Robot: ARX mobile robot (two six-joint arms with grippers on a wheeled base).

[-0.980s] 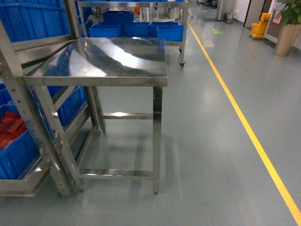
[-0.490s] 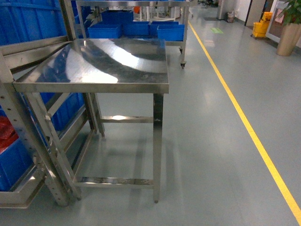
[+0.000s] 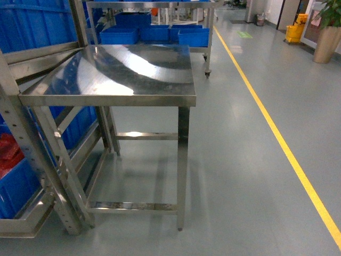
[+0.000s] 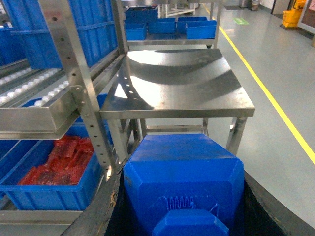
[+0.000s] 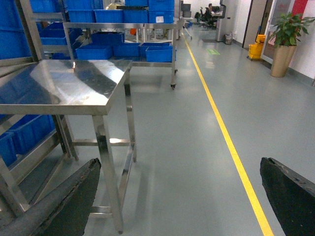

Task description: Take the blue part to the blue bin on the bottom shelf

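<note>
Left gripper (image 4: 183, 196) – jaws clamped on a blue part (image 4: 183, 172), held low in front of the steel surface (image 4: 182, 83). Right gripper (image 5: 182, 196) – jaws wide apart, nothing between. So pick looks done; carry and drop into the blue bin are left, approx halfway. Target bin not clearly identifiable – the one low crate (image 4: 54, 191) by the rack post (image 4: 78, 83) holds red bags, so not it. Beyond: one surface, several small blue bins (image 3: 154, 34) on a far rack, one yellow floor line (image 3: 277, 133).
</note>
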